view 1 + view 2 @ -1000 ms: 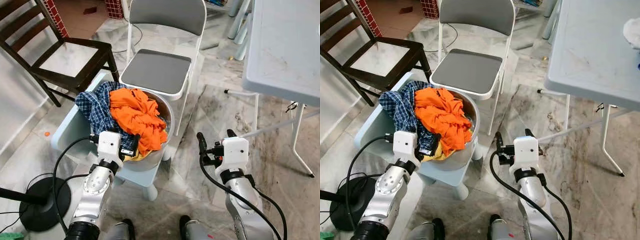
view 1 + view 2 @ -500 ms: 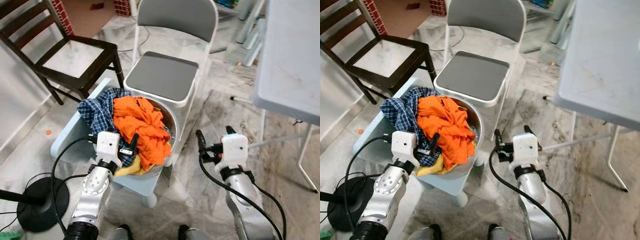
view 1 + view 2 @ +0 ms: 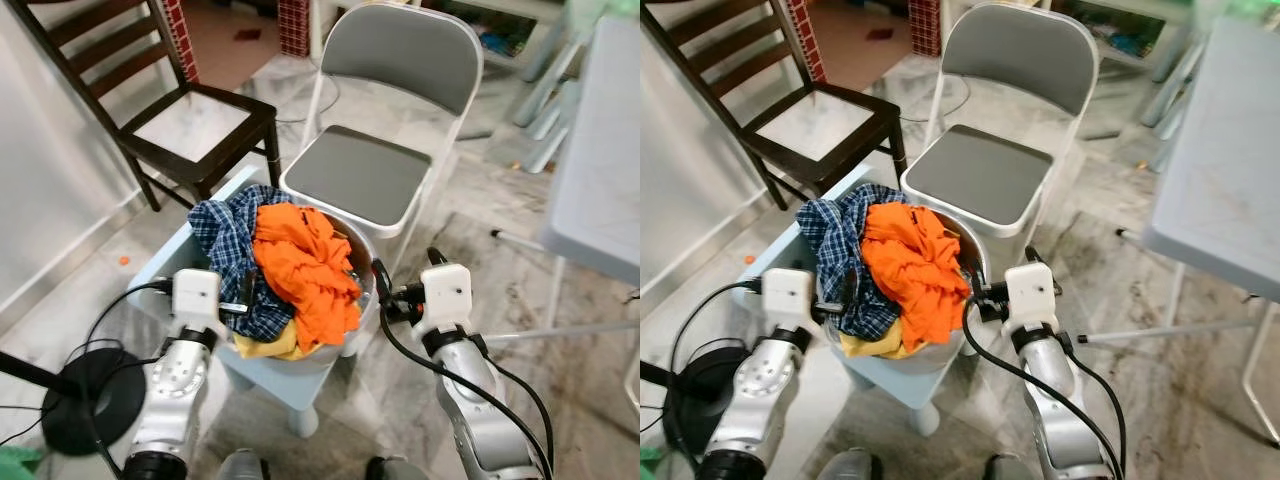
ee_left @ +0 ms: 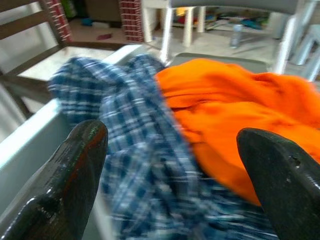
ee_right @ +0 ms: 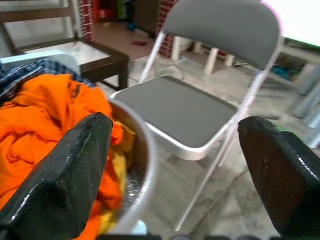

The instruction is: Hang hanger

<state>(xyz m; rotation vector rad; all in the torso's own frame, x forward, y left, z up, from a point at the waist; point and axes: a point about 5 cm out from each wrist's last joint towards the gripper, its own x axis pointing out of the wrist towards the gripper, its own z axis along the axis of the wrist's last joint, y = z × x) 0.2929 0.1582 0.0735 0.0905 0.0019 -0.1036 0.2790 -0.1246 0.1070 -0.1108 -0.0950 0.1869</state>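
Both end effectors, left (image 4: 172, 170) and right (image 5: 172, 180), gape wide beside blurred laundry (image 3: 300, 265) hiding the basin's (image 3: 362, 290) contents.

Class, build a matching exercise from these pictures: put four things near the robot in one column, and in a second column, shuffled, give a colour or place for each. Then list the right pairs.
Things
1. folding chair
2. wooden chair
3. top garment in the metal bowl
4. checked shirt

Descriptions
A. orange
B. dark brown frame, at the robot's far left
C. blue and white, draped over the bowl's left side
D. grey seat, white tube legs, just behind the bowl

Pairs: 1-D, 2-B, 3-A, 4-C
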